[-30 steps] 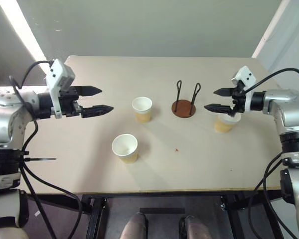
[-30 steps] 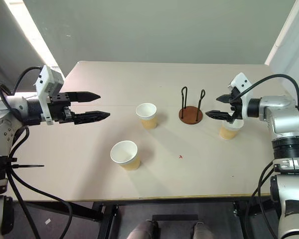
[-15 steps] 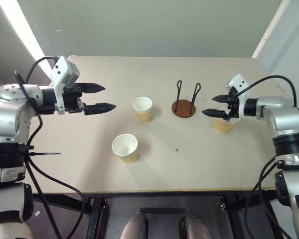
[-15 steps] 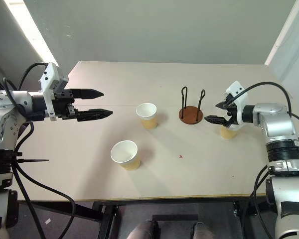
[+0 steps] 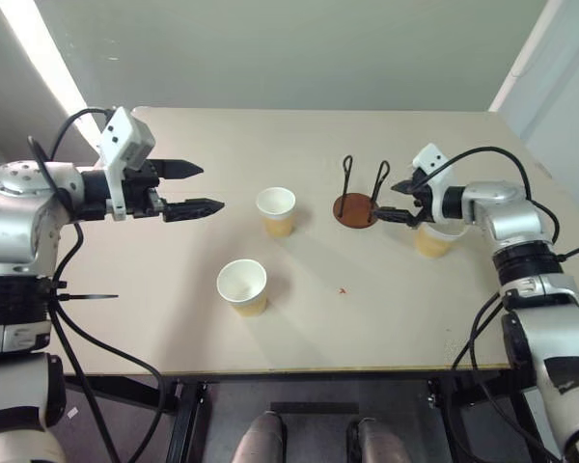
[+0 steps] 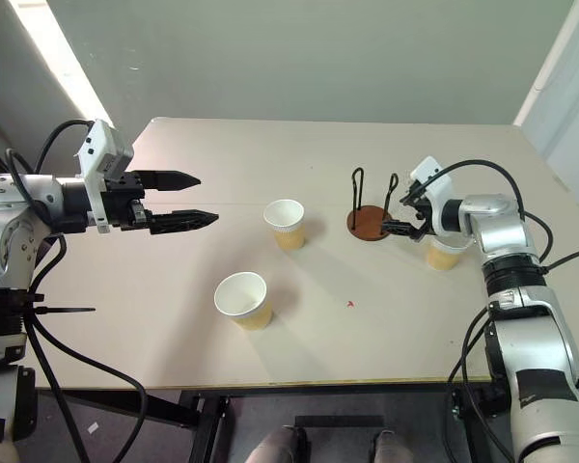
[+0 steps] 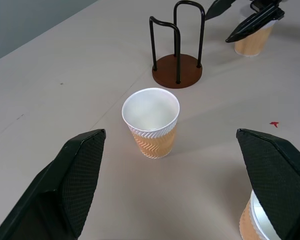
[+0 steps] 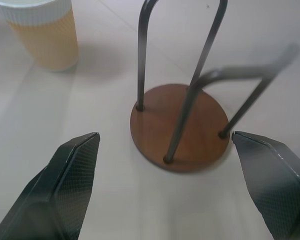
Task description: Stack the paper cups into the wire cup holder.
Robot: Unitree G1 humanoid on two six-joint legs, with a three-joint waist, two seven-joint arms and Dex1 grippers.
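With both grippers' jaws apart and empty, the right gripper (image 5: 394, 201) hung beside the holder (image 5: 355, 207), where a careless sweep risked toppling it or the cup (image 5: 431, 236) just behind.

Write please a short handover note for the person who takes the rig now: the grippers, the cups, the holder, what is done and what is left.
Left gripper: open, empty, above the table's left side.
Right gripper: open, empty, next to the wire cup holder, in front of the right cup.
Middle cup and near cup stand upright on the table.
Done: nothing; the holder is empty.
Left: all three cups.
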